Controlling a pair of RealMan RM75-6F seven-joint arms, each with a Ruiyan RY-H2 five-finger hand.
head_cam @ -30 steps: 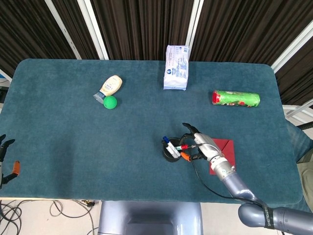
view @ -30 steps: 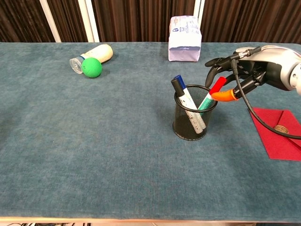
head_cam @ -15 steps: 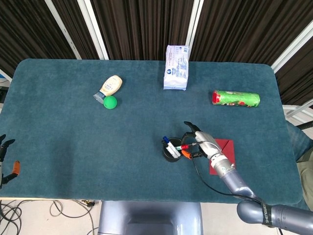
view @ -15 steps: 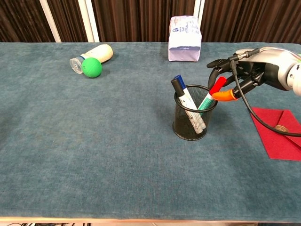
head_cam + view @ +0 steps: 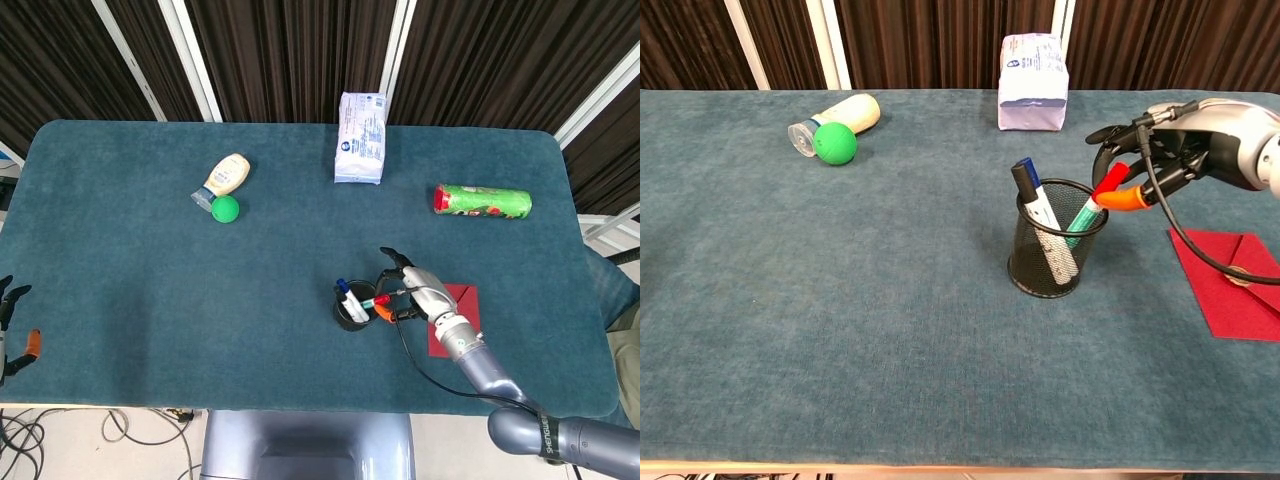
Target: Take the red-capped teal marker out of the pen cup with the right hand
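The black mesh pen cup [image 5: 1044, 268] stands right of the table's middle, also seen from the head view [image 5: 349, 314]. The red-capped teal marker [image 5: 1086, 212] leans out over its right rim, small in the head view [image 5: 371, 300]. My right hand [image 5: 1196, 152] reaches in from the right and pinches the red cap between its orange-tipped thumb and a finger; its other fingers arch above. In the head view the right hand [image 5: 421, 291] sits just right of the cup. My left hand [image 5: 12, 322] hangs off the table's left edge, fingers apart, holding nothing.
A blue-capped white marker [image 5: 1038, 206] stays in the cup. A red envelope [image 5: 1232, 282] lies right of the cup under my right arm. A squeeze bottle [image 5: 843, 112] and green ball [image 5: 834, 142] lie far left, a tissue pack [image 5: 1033, 82] at the back, a green tube [image 5: 483, 201] far right.
The right hand has closed on the red cap and drawn it rightward; the teal marker now leans further over the cup's right rim. The left hand has not moved.
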